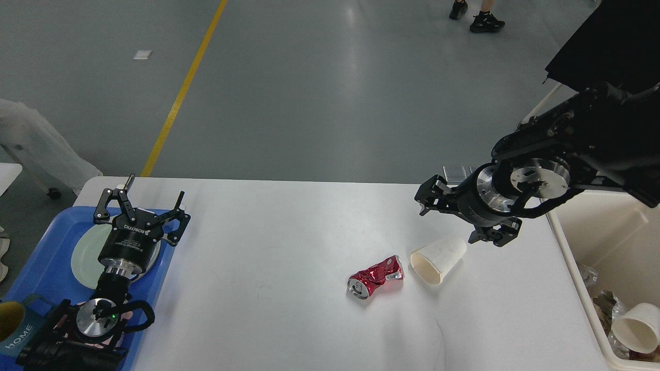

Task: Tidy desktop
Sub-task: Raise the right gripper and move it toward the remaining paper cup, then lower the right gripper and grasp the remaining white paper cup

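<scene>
The white desktop (289, 319) holds a crushed red can (375, 283) and, just right of it, a white paper cup (439, 260) lying on its side with its mouth toward the can. My right gripper (458, 217) hovers open directly above and behind the cup's base, with nothing between its fingers. At the far left, my left gripper (147, 198) stands open and empty over the blue tray (36, 263).
A pale green plate (85, 252) lies in the blue tray, and a mug marked HOME (15, 324) sits at its near end. A cream bin (582, 278) at the right edge holds a white cup (637, 327) and other rubbish. Beyond the table is grey floor.
</scene>
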